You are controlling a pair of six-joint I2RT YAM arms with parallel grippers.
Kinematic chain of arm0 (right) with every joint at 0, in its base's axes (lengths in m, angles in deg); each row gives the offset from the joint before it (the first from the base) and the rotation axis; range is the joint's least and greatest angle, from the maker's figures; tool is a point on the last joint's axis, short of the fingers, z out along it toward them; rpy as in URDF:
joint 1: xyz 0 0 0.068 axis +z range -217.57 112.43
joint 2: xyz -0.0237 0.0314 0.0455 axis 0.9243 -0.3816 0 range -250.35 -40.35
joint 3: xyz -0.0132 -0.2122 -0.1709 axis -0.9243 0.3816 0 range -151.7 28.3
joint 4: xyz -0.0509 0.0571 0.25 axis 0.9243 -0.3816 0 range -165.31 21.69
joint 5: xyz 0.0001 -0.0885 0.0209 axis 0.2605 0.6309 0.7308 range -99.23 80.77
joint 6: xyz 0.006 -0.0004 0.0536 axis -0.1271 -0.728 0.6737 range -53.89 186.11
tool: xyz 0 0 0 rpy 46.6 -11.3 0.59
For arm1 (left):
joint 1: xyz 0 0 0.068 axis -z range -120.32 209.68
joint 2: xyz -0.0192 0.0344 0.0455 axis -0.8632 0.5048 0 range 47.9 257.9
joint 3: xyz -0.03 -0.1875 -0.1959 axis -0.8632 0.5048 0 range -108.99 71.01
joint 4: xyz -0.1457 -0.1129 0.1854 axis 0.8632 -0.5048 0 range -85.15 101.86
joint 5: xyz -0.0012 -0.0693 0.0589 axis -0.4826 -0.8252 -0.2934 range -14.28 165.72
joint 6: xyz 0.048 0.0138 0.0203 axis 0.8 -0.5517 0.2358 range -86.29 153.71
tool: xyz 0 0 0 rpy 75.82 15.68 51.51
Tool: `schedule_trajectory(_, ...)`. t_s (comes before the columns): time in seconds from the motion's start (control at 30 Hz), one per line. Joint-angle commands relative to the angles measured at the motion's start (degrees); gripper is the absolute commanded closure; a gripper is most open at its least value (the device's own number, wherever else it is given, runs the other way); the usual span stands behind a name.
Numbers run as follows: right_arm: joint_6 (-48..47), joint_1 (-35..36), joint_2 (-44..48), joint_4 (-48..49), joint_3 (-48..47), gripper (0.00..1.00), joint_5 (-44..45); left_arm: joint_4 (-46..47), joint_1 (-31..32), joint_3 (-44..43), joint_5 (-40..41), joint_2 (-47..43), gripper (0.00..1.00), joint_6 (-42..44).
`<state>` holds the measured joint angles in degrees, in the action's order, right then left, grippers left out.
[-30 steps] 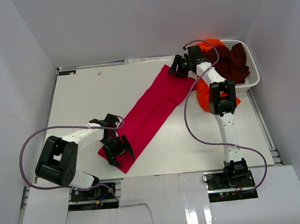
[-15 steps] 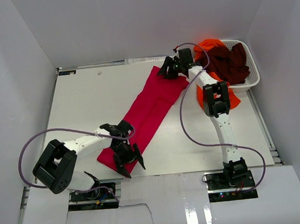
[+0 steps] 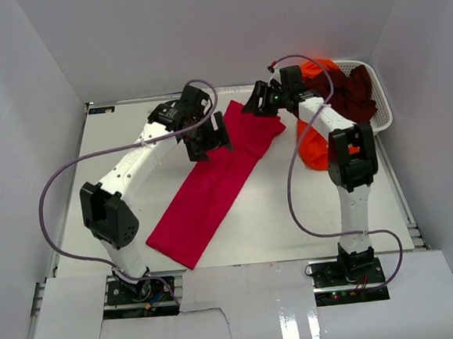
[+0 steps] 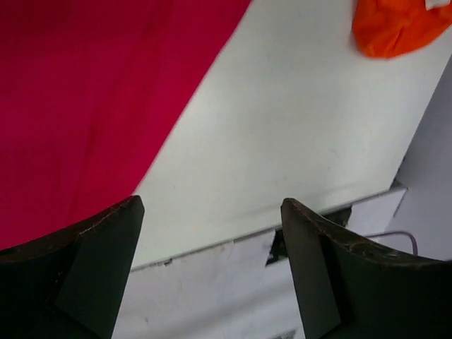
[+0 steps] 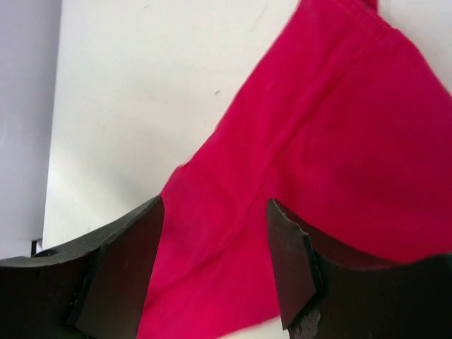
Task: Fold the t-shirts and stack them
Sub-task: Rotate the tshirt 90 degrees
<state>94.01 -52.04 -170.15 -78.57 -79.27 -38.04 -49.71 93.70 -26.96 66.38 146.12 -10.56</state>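
Observation:
The crimson-red t-shirt lies folded into a long strip, running diagonally from the table's near left to the far middle. My left gripper hovers open and empty over the strip's far part; in its wrist view the red cloth is at the upper left. My right gripper is open above the strip's far end, with nothing between its fingers. The orange t-shirt lies bunched beside the right arm and also shows in the left wrist view. The dark maroon t-shirt sits in the basket.
The white mesh laundry basket stands at the far right, with more orange cloth at its far left rim. White walls close in the table on three sides. The right arm's cable loops over the table near the orange cloth.
My left arm has swung from the strip's near end up to its far part. My right gripper has stayed at the strip's far end, shifting slightly.

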Motion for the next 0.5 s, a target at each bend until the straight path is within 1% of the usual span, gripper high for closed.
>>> schedule_trajectory(0.0, -3.03, 0.20, 13.50, 2.79, 8.66, 0.34, 2.18, 2.22, -2.29, -8.00, 4.68, 8.18, 0.10, 10.15)
schedule_trajectory(0.03, -3.03, 0.20, 17.26, 2.62, 13.65, 0.34, 3.67, 2.58, -2.64, -10.02, 4.42, 10.48, 0.10, 13.39)
schedule_trajectory(0.07, -2.42, 0.12, 18.95, 2.35, 15.96, 0.34, 4.81, 2.76, -2.82, -14.13, 4.16, 12.68, 0.10, 14.90)
schedule_trajectory(0.1, -2.15, 0.03, 20.45, 2.26, 18.25, 0.34, 5.52, 4.15, -2.91, -15.65, 3.38, 14.79, 0.09, 16.57)
schedule_trajectory(0.13, -2.06, -0.06, 22.64, 2.18, 21.93, 0.35, 6.57, 4.78, -3.43, -17.06, -0.72, 18.47, 0.09, 18.24)
schedule_trajectory(0.2, -1.97, -0.06, 24.06, 0.51, 24.33, 0.35, 8.51, 5.66, -3.96, -21.01, -3.82, 21.57, 0.10, 21.23)
schedule_trajectory(0.23, -2.15, -0.15, 24.59, -0.10, 25.29, 0.35, 8.95, 7.05, -4.57, -21.99, -6.01, 23.84, 0.10, 21.94)
schedule_trajectory(0.3, -1.89, -0.15, 24.86, -0.90, 27.84, 0.35, 10.35, 10.12, -5.28, -23.13, -8.22, 25.27, 0.10, 22.82)
schedule_trajectory(0.33, -1.62, -0.24, 24.94, -0.90, 29.51, 0.35, 11.49, 11.19, -6.15, -23.40, -11.37, 26.49, 0.10, 22.91)
schedule_trajectory(0.4, -0.92, -0.50, 24.07, -0.81, 30.40, 0.34, 11.94, 13.04, -6.68, -25.32, -12.62, 27.99, 0.11, 22.74)
schedule_trajectory(0.47, -0.74, -0.85, 22.49, -1.60, 29.53, 0.34, 12.21, 12.96, -6.69, -27.61, -14.11, 30.62, 0.11, 23.26)
